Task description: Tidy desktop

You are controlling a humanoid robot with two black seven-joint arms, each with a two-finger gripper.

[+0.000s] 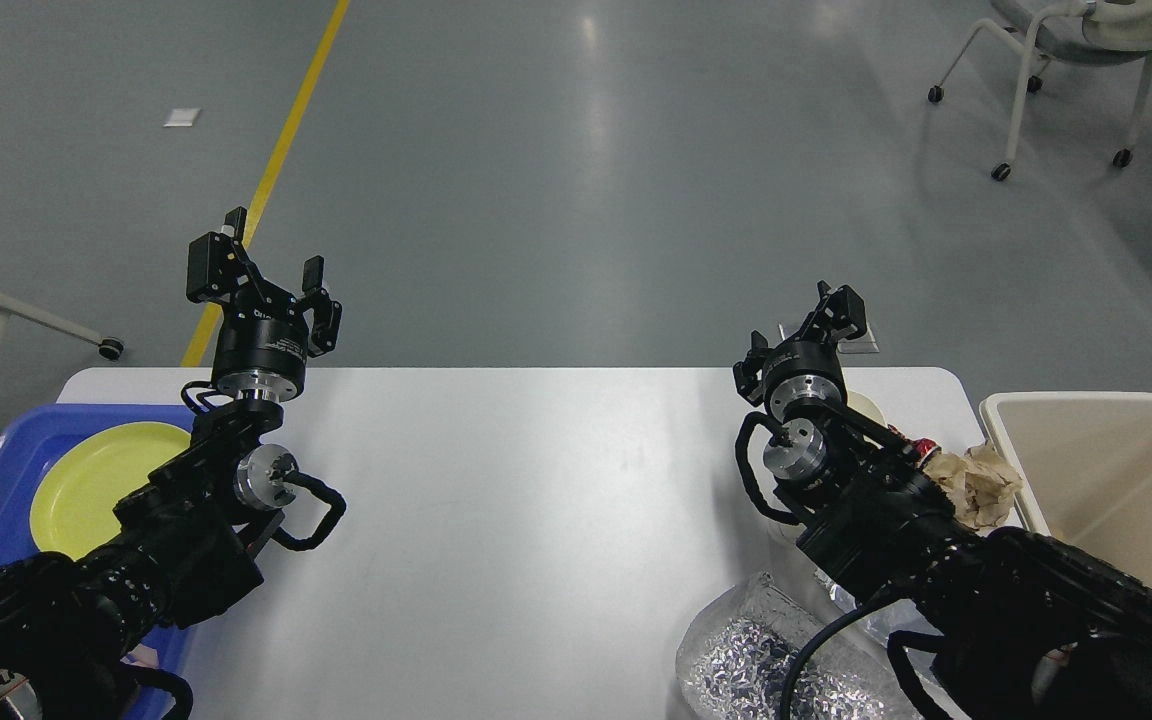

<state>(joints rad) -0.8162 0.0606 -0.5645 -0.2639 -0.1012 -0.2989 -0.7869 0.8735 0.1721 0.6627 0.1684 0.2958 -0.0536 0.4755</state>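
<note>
Both claws hover empty: left claw (264,285) spread open, right claw (804,328) too end-on to tell. The worktop (536,500) fills the lower view. Crumpled paper (981,482) at its right edge looks light, soft; pinch its folds.

desktop (536,520) | white, glossy, rounded corners | level | spans the lower view
</note>
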